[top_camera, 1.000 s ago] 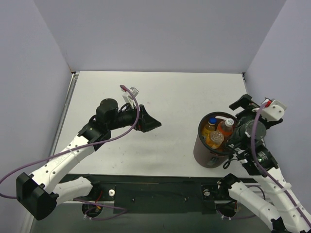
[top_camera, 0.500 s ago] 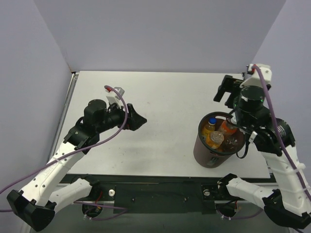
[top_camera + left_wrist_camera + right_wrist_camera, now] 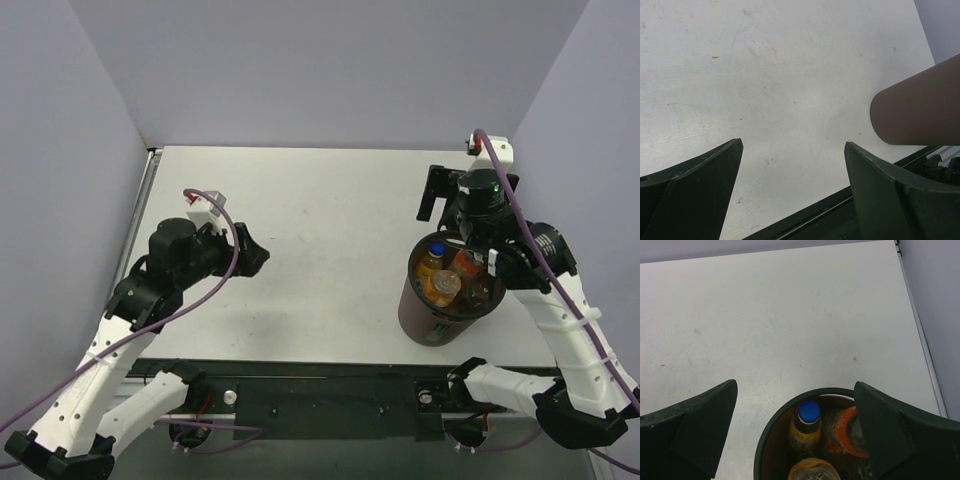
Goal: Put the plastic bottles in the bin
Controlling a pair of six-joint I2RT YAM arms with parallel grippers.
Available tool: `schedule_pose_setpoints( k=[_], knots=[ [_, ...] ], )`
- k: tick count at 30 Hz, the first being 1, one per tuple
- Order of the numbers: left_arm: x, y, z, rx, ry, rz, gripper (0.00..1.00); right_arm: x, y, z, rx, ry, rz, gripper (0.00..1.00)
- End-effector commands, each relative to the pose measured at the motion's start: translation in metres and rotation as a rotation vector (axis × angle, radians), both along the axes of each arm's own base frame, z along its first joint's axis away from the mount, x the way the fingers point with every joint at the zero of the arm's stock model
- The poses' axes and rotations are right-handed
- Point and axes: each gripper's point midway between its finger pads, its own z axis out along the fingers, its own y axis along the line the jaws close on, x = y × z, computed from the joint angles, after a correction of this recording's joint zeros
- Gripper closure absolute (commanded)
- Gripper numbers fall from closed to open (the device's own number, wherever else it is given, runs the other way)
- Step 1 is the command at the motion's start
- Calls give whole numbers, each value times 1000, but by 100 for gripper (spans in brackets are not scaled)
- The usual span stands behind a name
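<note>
Dark brown round bin (image 3: 420,315) stands upright on the white surface (image 3: 330,210), towards the right side near the front edge, its mouth open to the top view. Bottles are inside it, packed close together: a yellow-labelled bottle (image 3: 433,262) with a blue cap, upright at the left; an orange bottle (image 3: 466,262) just beside it; and a clear bottle with orange liquid (image 3: 443,287) nearest the front wall
</note>
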Motion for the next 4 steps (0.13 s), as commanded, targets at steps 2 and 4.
schedule_pose_setpoints(
  k=[2,4],
  knots=[
    [3,12,3,29,-26,42,5,-3,-11,-3,-21,-9,-48,5],
    [6,12,2,28,-24,47,5,-3,-14,-4,-33,-12,-59,5]
  ],
)
